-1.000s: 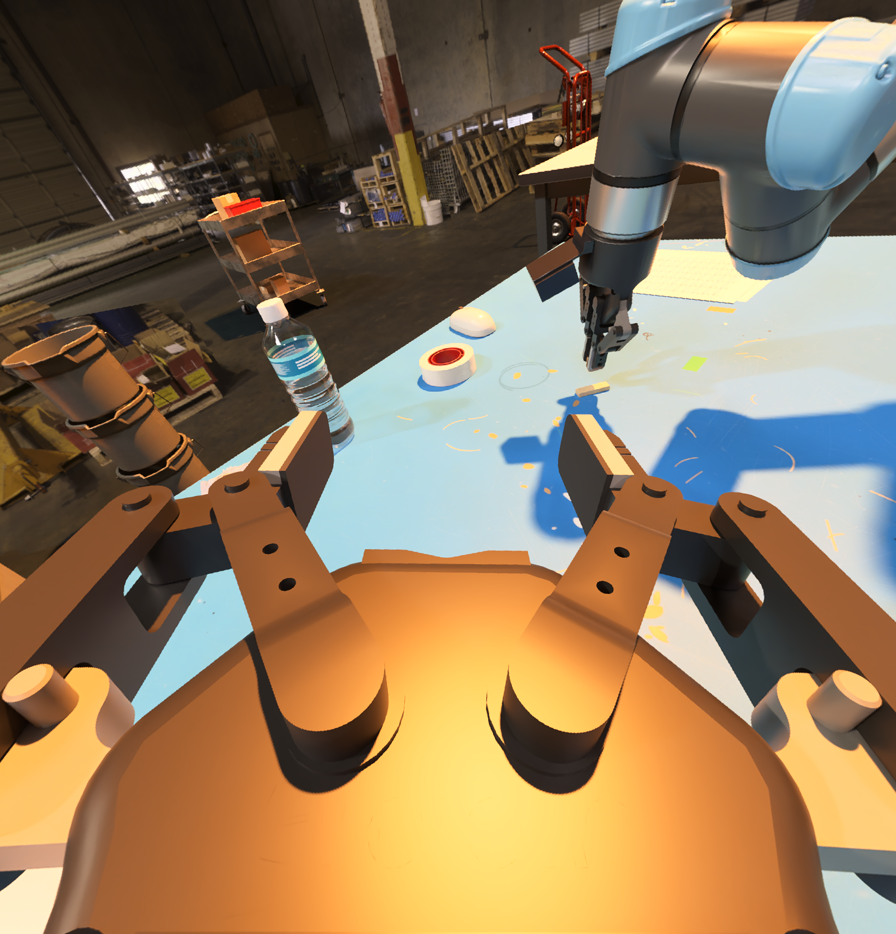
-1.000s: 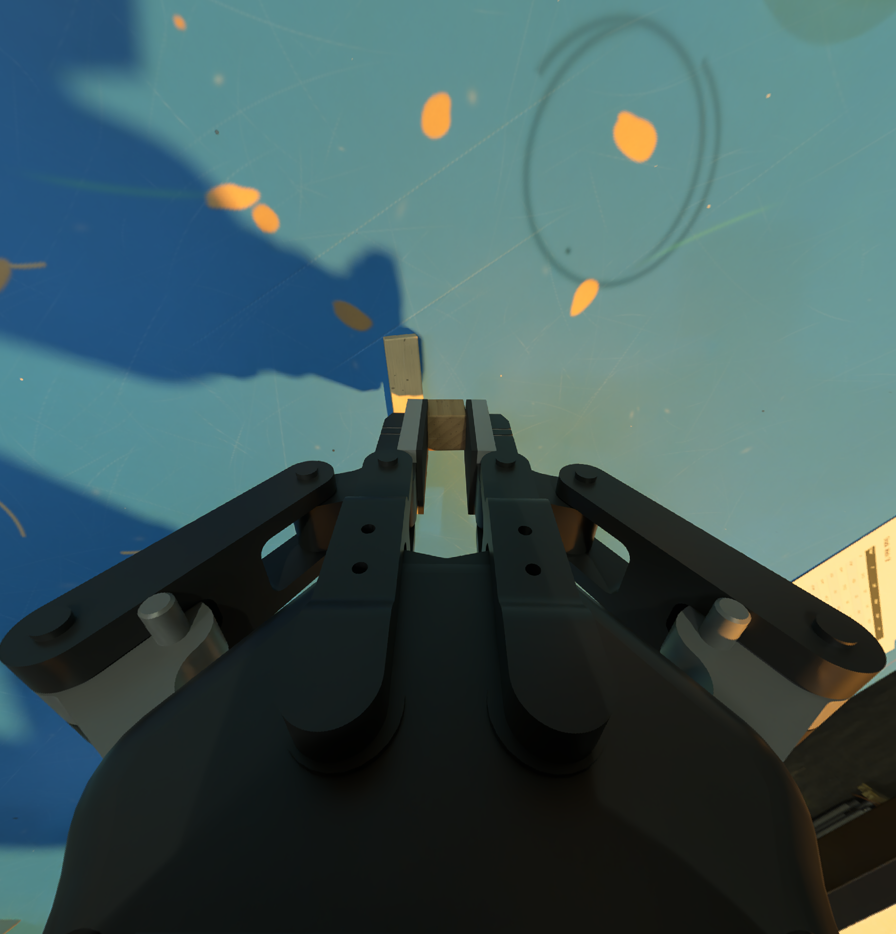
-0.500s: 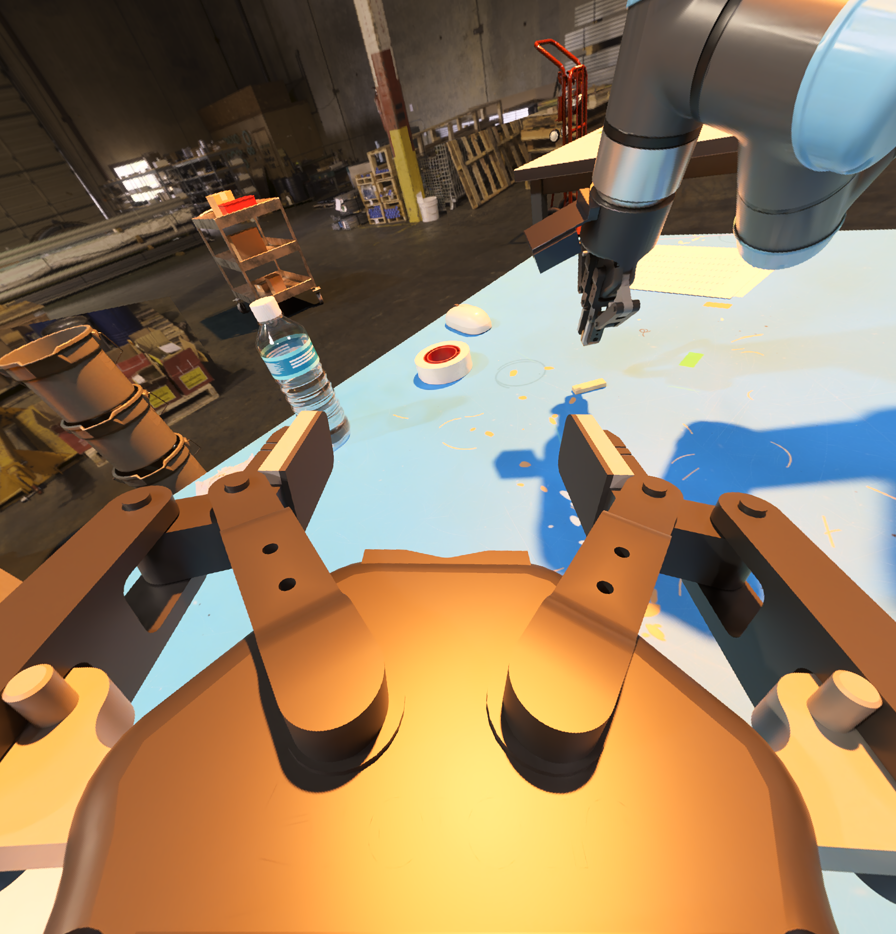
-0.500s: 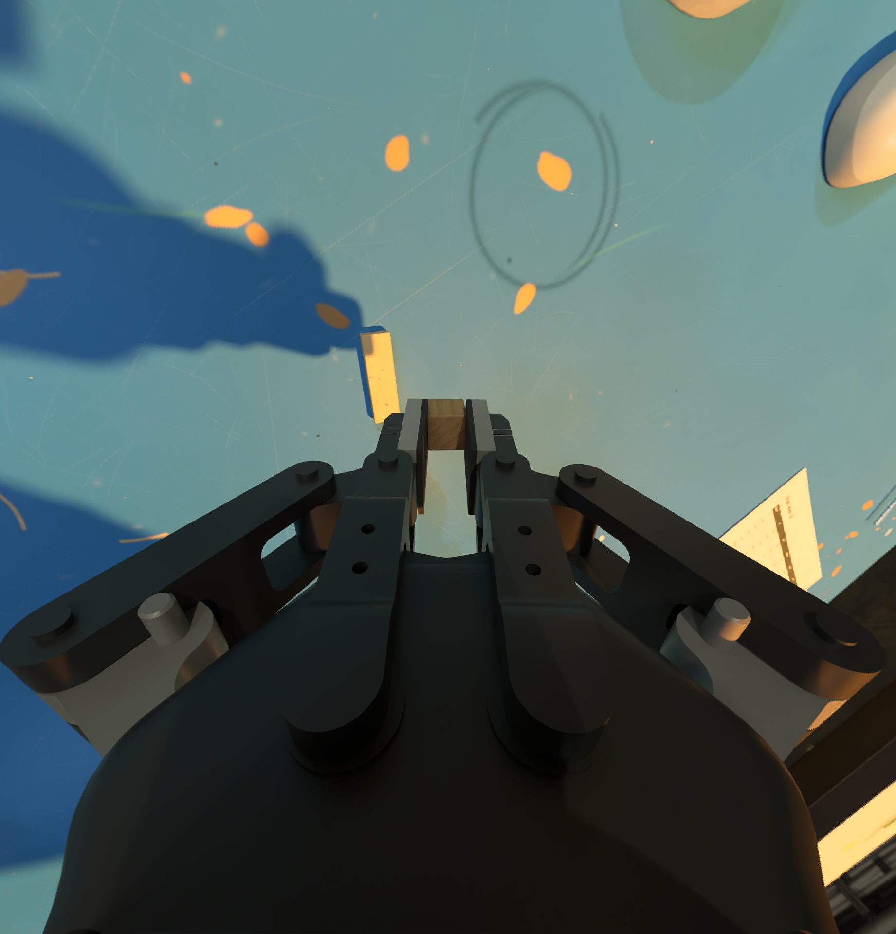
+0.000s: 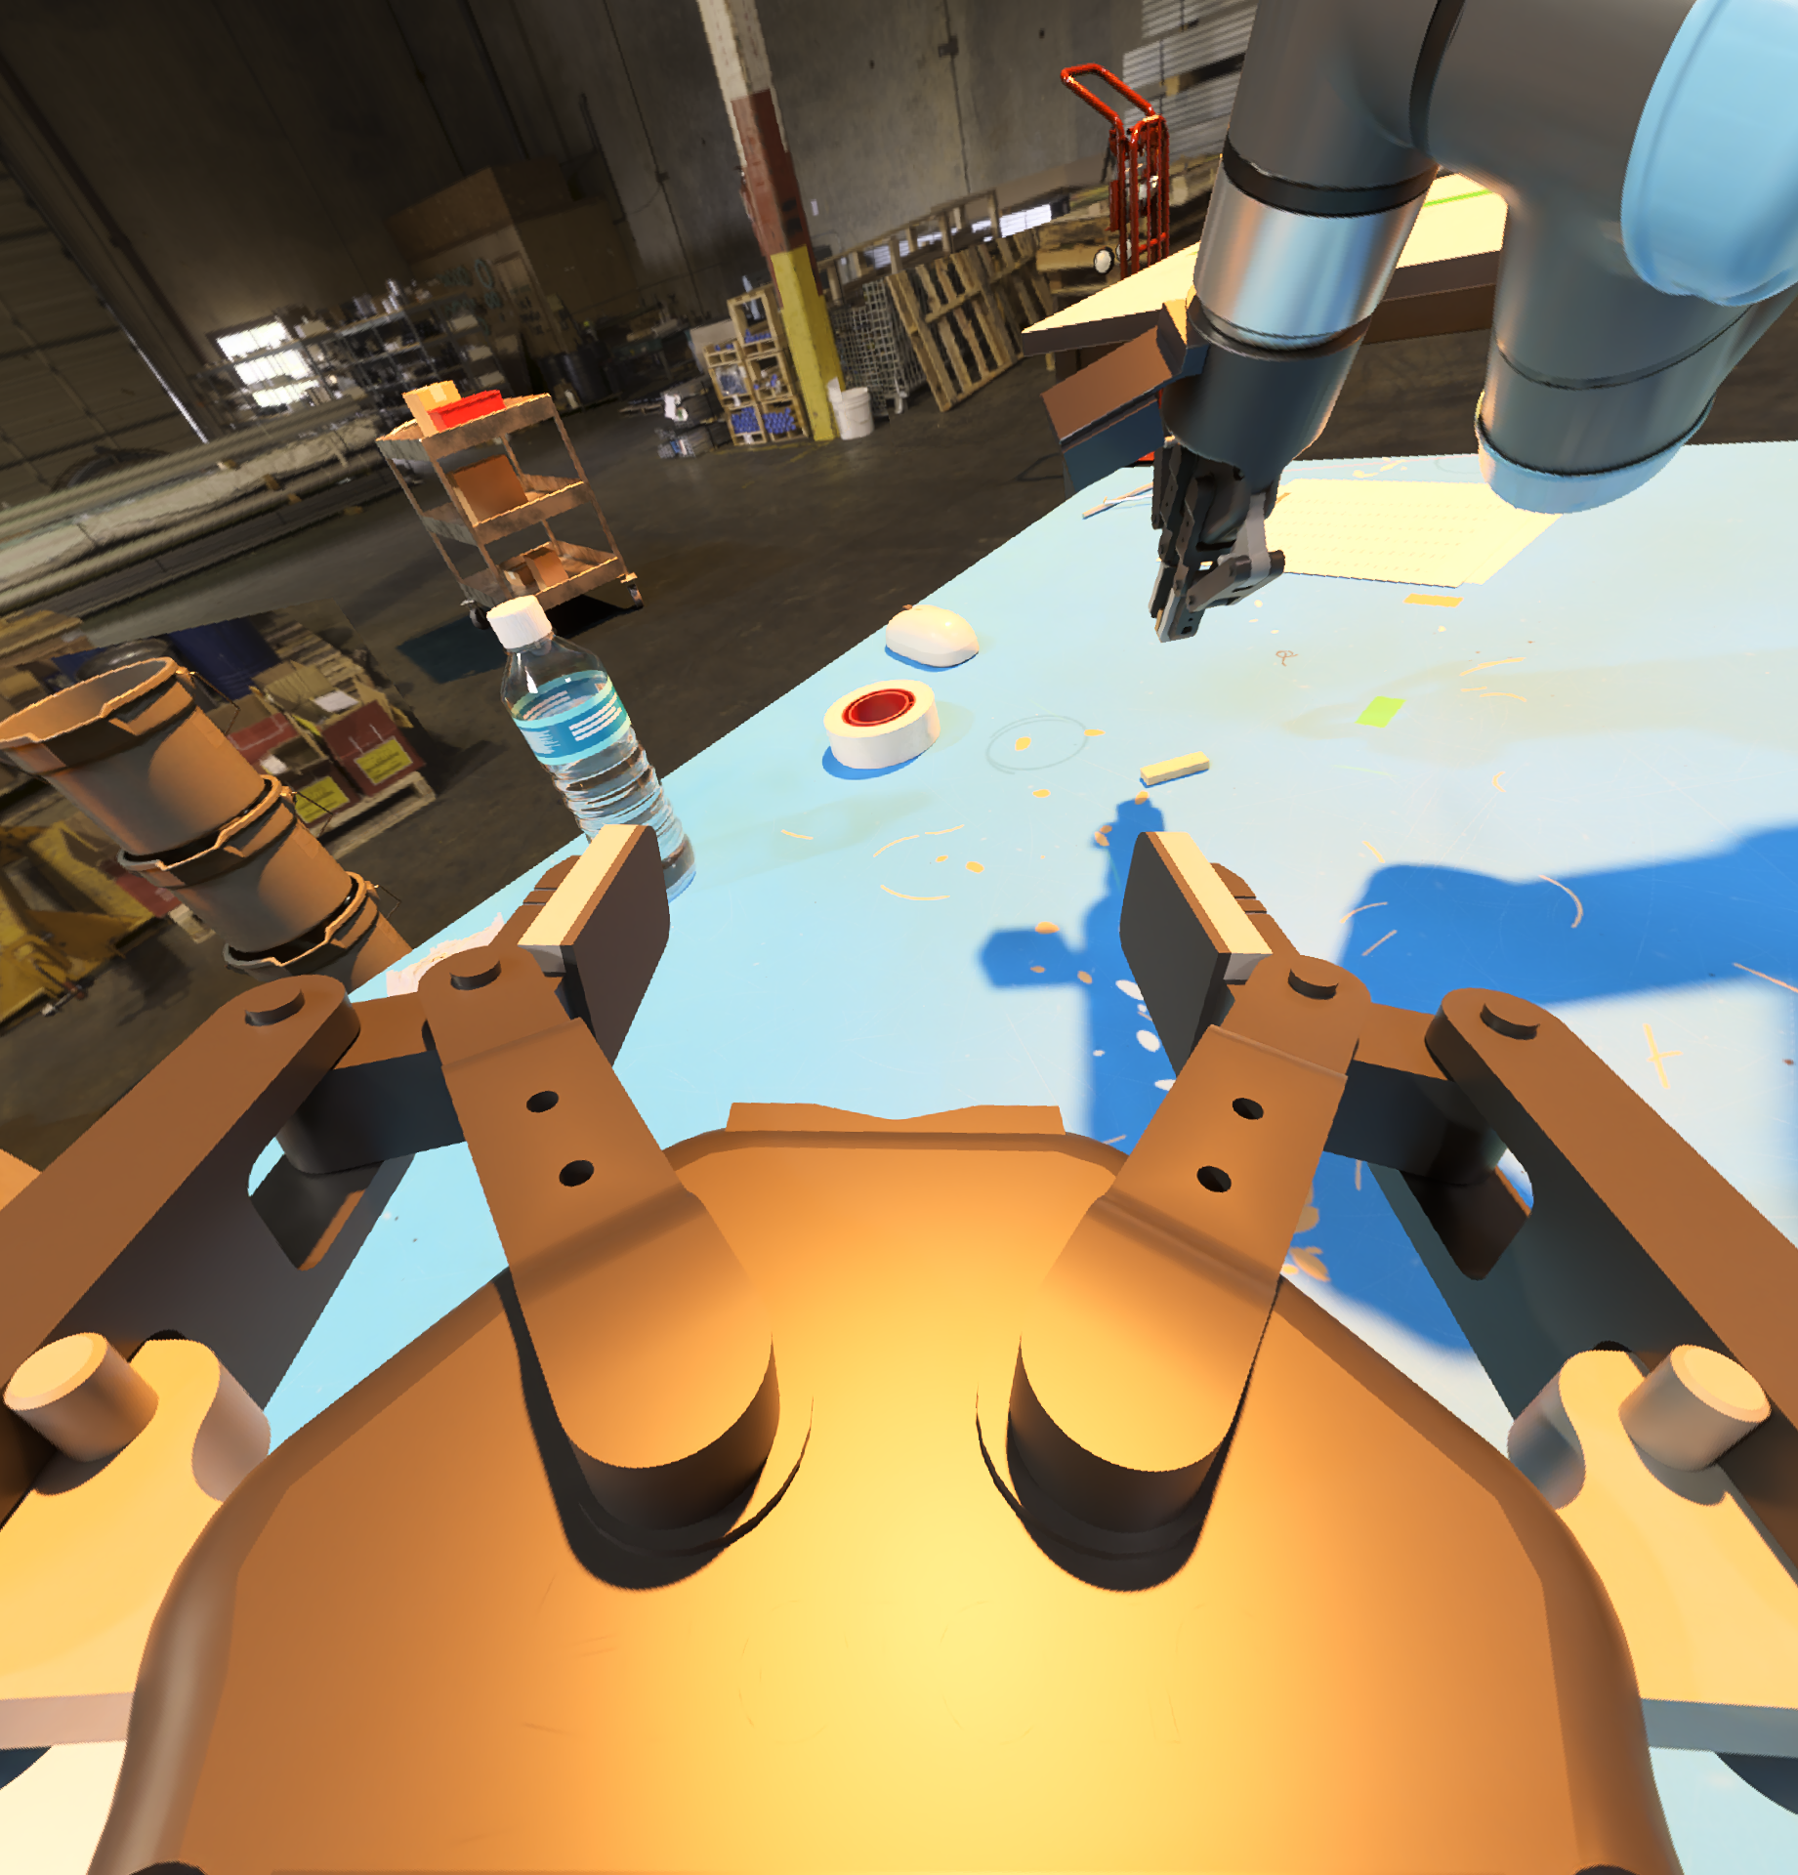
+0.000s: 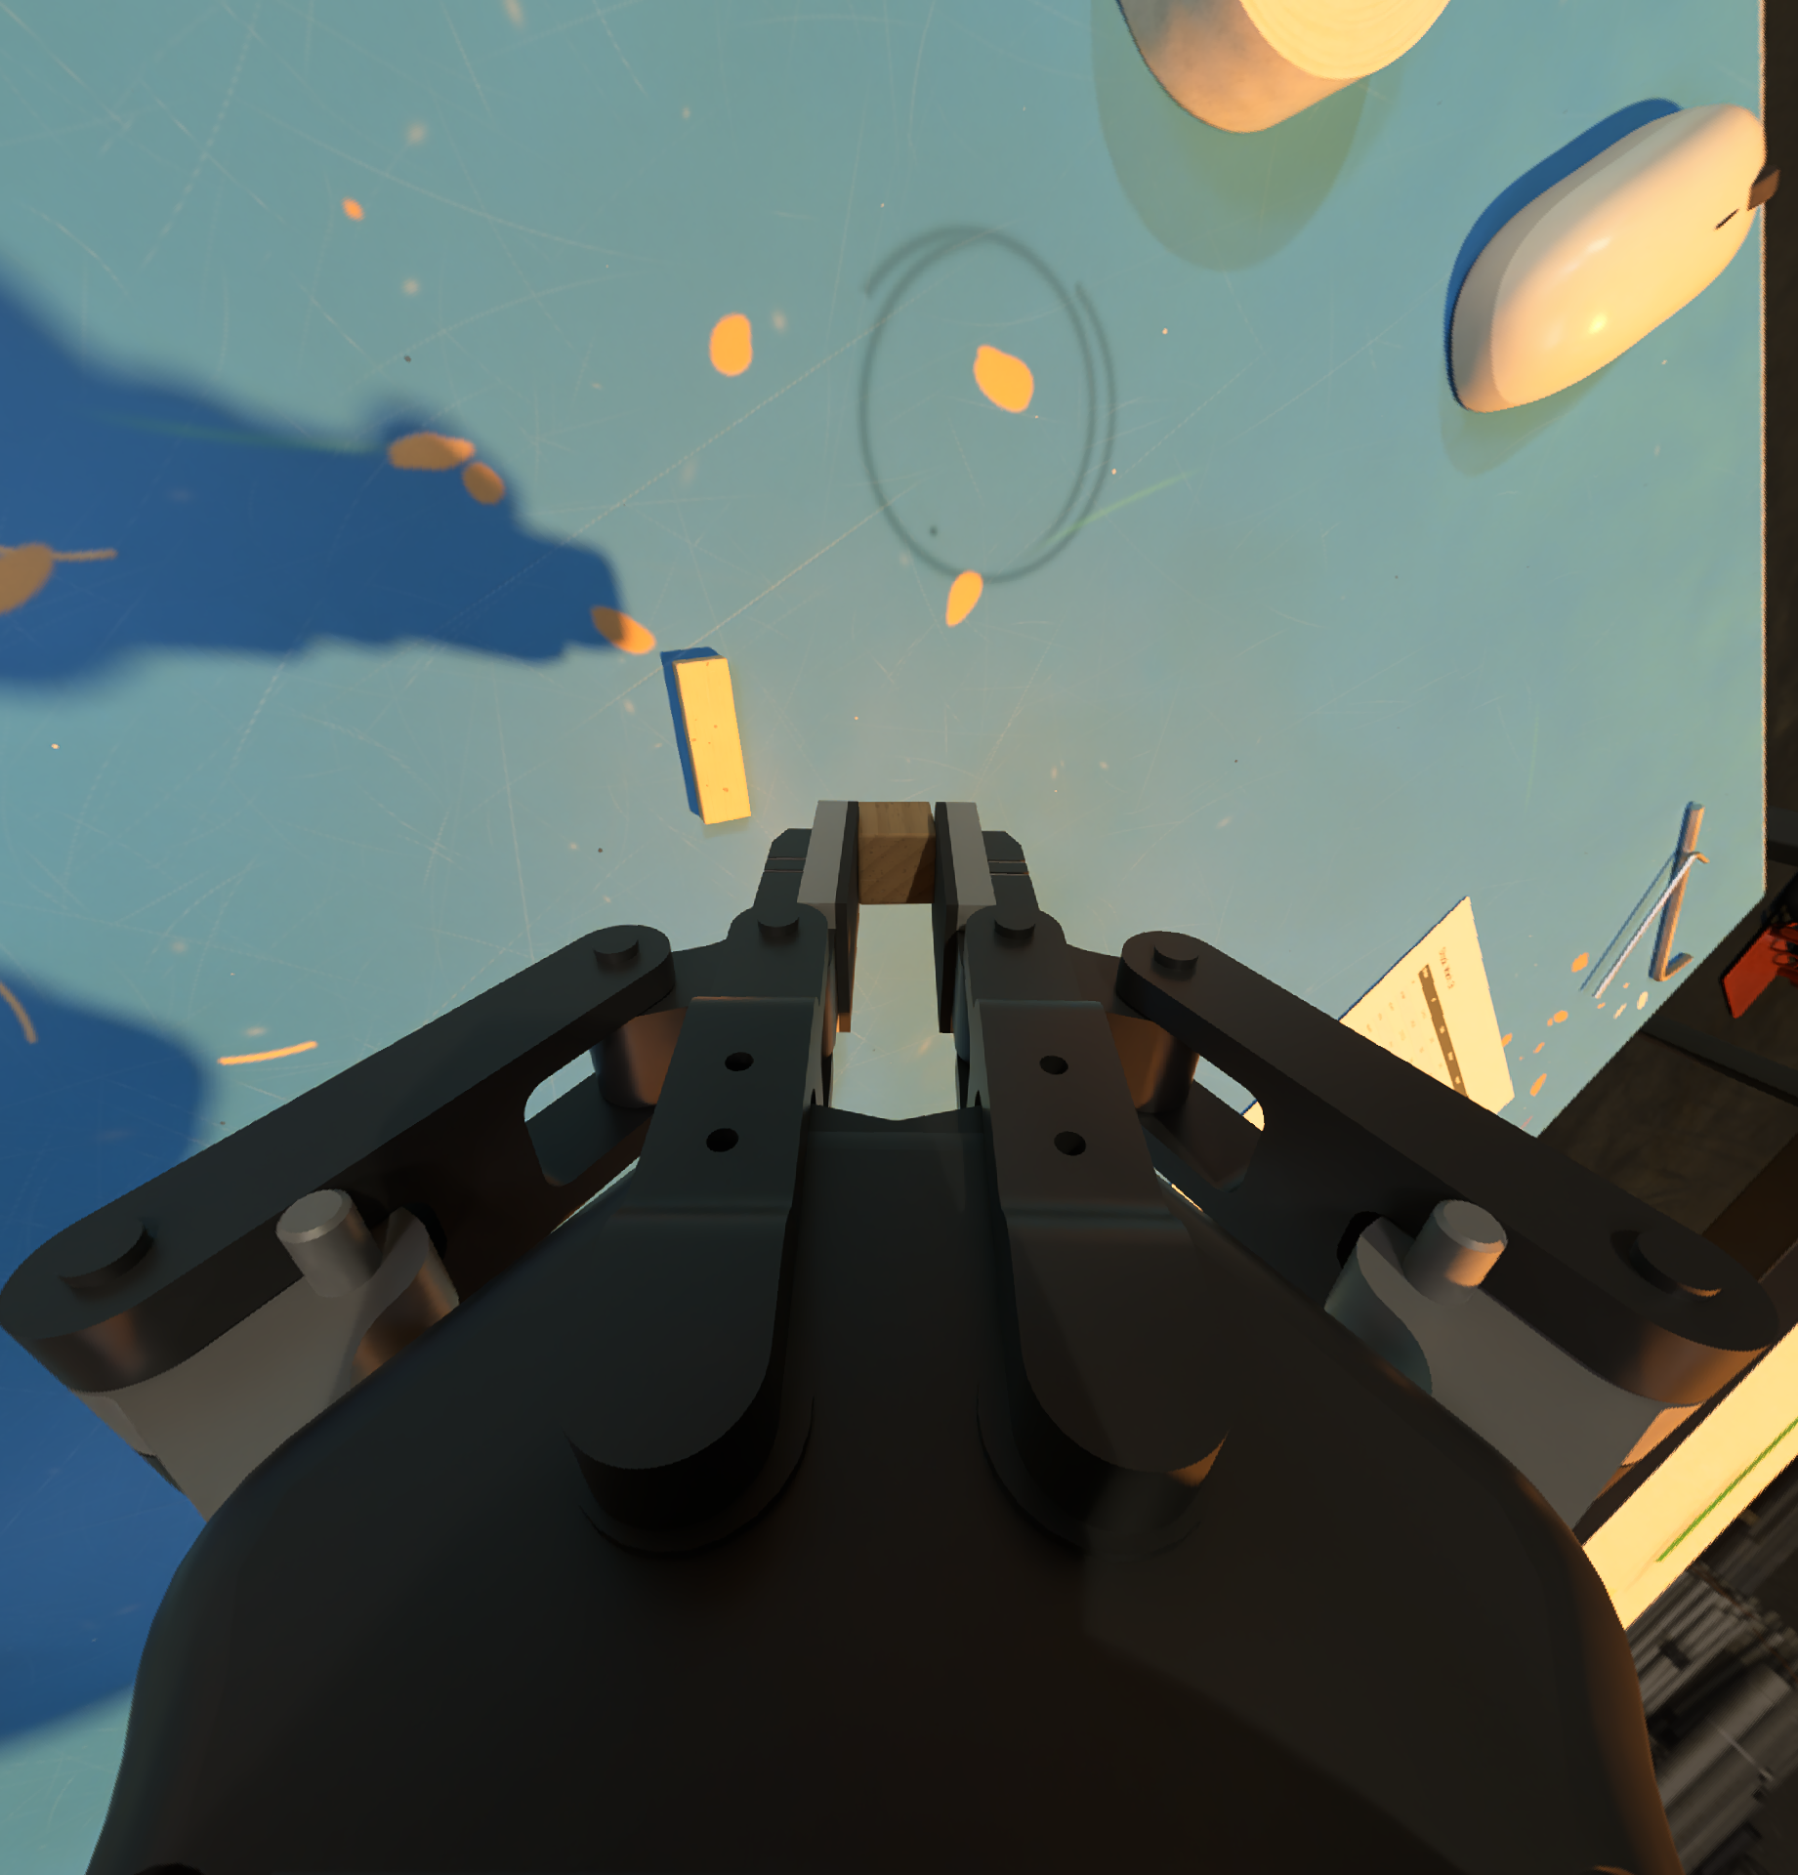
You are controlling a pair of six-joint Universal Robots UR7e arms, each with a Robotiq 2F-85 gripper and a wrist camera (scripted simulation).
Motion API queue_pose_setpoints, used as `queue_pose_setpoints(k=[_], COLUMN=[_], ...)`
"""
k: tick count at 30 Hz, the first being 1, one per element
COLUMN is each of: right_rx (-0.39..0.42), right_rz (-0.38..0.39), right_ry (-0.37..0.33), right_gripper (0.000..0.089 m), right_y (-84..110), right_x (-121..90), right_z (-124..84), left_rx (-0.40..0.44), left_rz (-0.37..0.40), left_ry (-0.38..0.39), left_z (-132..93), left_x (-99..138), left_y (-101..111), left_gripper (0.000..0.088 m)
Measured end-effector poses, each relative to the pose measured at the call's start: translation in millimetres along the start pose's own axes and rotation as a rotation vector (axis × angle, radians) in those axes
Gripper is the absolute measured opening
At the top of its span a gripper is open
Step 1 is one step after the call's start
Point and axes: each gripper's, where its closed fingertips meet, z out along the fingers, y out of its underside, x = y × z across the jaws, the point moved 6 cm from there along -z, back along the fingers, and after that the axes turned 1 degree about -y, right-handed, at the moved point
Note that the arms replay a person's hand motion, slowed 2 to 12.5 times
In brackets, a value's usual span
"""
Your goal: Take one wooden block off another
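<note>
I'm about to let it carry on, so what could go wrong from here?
The right gripper pinches the small brown wooden block only at its fingertips, high above the blue table; a slip would drop it. Setting it down could nudge the pale flat wooden block nearby.

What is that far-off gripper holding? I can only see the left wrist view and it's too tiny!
Observer: The right gripper is clamped on a small wooden block, up in the air.
Operator: Where's the other block?
Observer: The flat block lies on the blue table, off to the gripper's left, touching nothing.
Operator: Is anything close to the table's edge?
Observer: Yes, a white computer mouse sits right beside it.
</note>
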Motion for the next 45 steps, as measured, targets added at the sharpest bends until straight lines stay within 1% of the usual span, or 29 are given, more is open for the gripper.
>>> queue_pose_setpoints(k=[22, 45], right_rx=[0.035, 0.042], right_rz=[-0.004, -0.010], right_ry=[0.039, 0.051], right_gripper=[0.0131, 0.0131], right_y=[-0.2, -0.1], right_x=[7, 11], right_z=[-30, -43], left_rx=[0.000, -0.006], left_rz=[0.003, 0.009], left_ry=[0.005, 0.012], left_z=[1, 3], left_x=[2, 4], left_y=[0, 0], left_gripper=[0.0778, 0.0779])
